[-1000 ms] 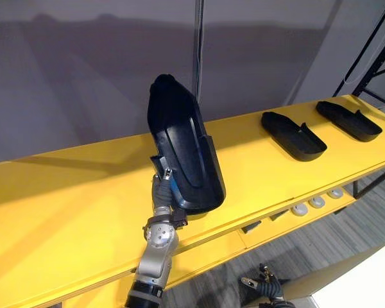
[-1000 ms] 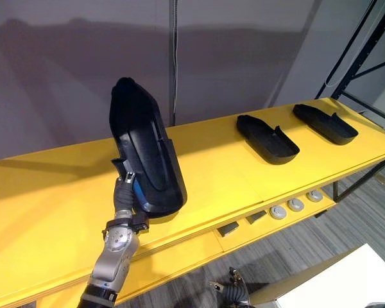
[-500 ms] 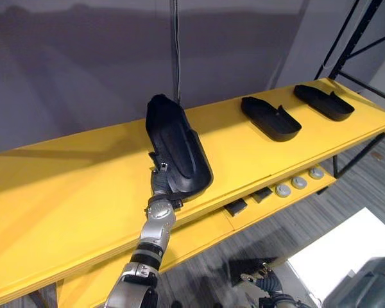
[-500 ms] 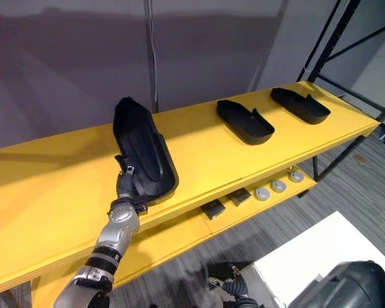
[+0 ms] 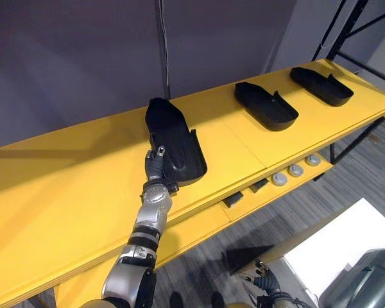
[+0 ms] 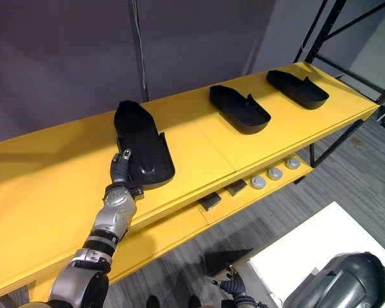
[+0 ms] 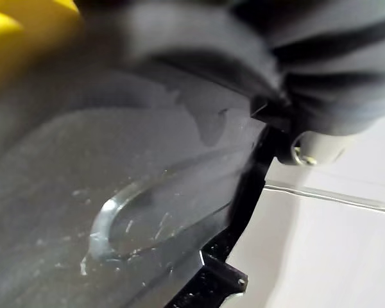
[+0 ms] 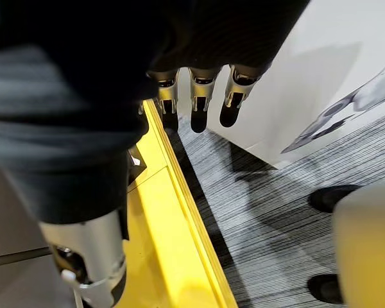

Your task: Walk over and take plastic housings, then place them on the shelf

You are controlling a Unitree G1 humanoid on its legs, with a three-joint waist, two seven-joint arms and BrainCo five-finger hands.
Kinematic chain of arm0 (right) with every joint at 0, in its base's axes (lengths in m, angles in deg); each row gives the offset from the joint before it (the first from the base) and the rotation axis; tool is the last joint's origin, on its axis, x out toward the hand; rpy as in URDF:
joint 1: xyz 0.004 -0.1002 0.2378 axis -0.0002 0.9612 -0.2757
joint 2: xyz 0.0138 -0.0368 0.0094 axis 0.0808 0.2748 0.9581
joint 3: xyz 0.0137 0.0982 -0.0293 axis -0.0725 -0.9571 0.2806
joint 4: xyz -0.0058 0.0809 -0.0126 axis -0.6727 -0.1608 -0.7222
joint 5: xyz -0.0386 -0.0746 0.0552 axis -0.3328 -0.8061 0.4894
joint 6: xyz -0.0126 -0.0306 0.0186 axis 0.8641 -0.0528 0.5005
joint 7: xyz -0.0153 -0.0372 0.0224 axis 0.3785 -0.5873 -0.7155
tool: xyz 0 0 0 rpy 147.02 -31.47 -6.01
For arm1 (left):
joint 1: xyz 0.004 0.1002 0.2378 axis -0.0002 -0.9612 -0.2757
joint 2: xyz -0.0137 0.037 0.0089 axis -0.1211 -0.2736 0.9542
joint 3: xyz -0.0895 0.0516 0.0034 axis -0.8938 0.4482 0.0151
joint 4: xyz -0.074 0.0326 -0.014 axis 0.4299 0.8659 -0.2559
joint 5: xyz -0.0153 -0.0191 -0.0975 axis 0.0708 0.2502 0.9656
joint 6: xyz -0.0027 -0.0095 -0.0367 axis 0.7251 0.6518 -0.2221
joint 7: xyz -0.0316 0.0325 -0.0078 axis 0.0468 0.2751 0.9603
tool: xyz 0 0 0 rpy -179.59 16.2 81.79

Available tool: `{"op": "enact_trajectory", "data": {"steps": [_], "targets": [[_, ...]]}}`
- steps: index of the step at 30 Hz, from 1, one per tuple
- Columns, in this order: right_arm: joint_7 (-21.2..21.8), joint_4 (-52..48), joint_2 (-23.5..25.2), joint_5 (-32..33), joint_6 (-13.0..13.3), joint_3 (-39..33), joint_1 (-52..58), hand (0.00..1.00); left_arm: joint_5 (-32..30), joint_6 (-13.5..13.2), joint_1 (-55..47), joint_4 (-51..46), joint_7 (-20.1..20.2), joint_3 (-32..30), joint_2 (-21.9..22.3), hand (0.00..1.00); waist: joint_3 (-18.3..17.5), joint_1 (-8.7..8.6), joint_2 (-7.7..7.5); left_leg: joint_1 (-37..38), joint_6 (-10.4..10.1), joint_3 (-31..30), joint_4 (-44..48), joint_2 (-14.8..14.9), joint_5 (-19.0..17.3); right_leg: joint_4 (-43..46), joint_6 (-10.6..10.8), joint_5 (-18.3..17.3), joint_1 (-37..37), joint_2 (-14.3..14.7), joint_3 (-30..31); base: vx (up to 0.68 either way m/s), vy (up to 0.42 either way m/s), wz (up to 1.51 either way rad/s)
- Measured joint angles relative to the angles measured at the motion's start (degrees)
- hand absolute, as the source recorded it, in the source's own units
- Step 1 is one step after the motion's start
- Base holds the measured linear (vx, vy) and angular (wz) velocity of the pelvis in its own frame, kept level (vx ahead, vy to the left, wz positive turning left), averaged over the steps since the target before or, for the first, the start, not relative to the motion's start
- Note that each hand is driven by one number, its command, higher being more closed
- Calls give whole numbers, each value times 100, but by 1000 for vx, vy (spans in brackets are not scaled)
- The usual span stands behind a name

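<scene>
Now, left hand (image 5: 155,165) pinches near rim of housing (image 5: 176,141), thumb on top; housing's near end rests on yellow shelf (image 5: 64,186), near front edge, far end still tilted up; I judge snagged release could drag it off; next housing (image 5: 265,106) well right; right wrist view adds detail eye views leave unclear: right hand (image 8: 199,96), fingers straight, empty.
</scene>
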Motion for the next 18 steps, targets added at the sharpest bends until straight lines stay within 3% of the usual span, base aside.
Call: {"op": "enact_trajectory", "data": {"steps": [9,18], "targets": [[-1,38,-108,0,-2,-1,-128,0,208,3,55,-6,-14,-57,43,0,143,-1,96,72,-1,-82,-22,14,-1,-15,-16,13,90,8,-36,-46,5,4],[-3,-13,-112,3,-8,2,38,0,223,-110,-704,-1568,-251,-95,91,0,224,65,99,77,-6,-95,-15,21,-4,-11,-15,17,106,8,-38,-12,2,0]]}}
